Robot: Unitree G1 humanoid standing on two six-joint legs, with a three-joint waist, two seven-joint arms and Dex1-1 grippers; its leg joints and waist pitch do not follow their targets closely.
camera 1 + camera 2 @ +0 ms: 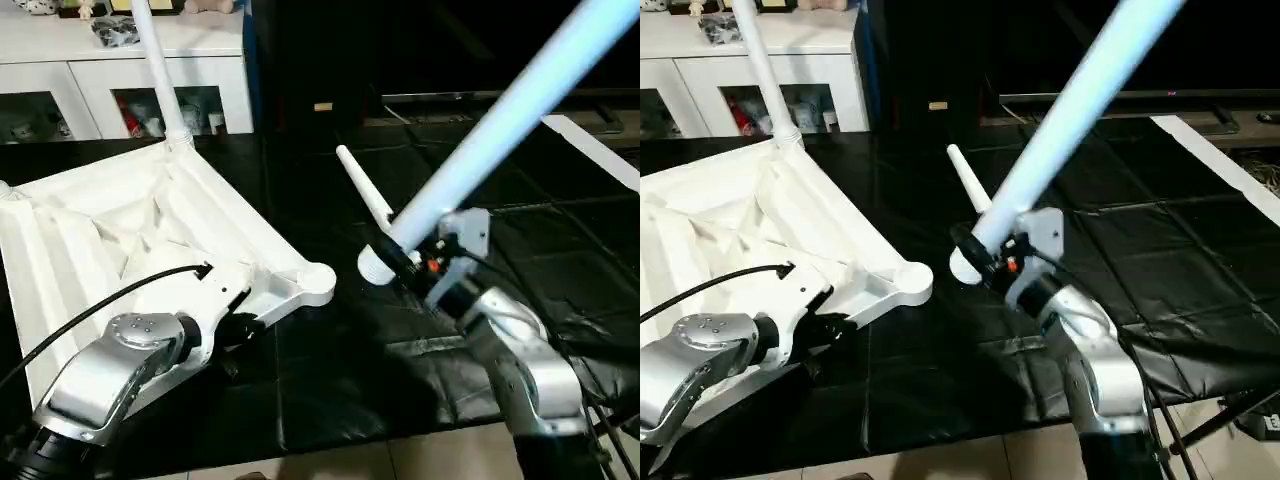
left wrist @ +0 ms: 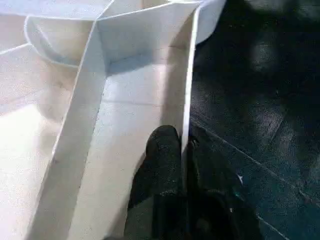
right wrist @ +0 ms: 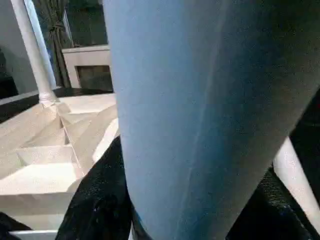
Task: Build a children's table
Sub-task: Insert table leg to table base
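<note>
The white table top [image 1: 130, 230] lies upside down with its ribbed underside up, on the left of the black mat. One white leg [image 1: 160, 70] stands upright in its far corner socket. The near corner socket [image 1: 315, 283] has no leg in it. My left gripper [image 2: 184, 150] is shut on the thin rim wall of the top near that socket, one black finger [image 2: 162, 150] on each side. My right gripper [image 1: 415, 255] is shut on a second leg [image 1: 500, 130], near its thick end; the leg tilts up to the right. A third leg [image 1: 365, 195] lies on the mat behind it.
A white glass-door cabinet [image 1: 100, 80] stands behind the table top at the back left. The black mat [image 1: 520, 230] covers the work table, with a white strip [image 1: 600, 150] along its right side. Pale floor tiles [image 1: 400, 460] show at the near edge.
</note>
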